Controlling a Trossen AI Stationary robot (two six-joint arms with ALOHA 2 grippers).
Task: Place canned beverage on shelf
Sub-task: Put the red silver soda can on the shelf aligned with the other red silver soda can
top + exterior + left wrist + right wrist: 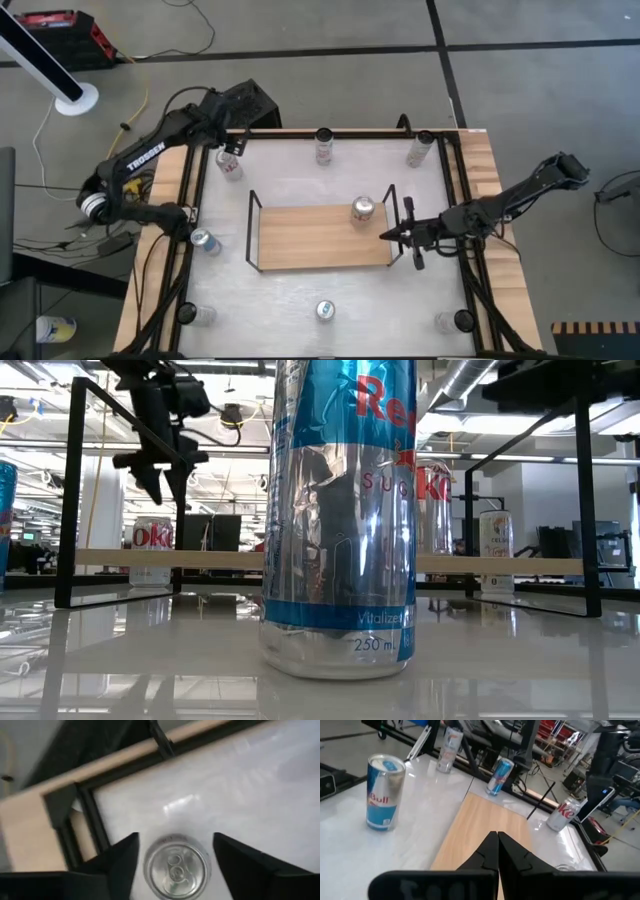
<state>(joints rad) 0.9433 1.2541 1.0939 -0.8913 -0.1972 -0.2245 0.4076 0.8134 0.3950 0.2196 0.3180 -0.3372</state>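
The shelf (320,237), a wooden board with black wire ends, lies mid-table. One silver can (363,209) stands on its right part; it also shows in the low view (432,510). My left gripper (232,150) is open at the far left, its fingers on either side of and above a red-and-white can (175,867), which stands upright on the table (150,545). My right gripper (400,235) is shut and empty at the shelf's right end, over the board (480,825).
Several more cans stand around the table's rim: a blue Red Bull can (325,310) at the near middle, a blue can (205,242) left of the shelf, cans at the far middle (323,147) and far right (420,150). Black frame rails (452,190) border the white surface.
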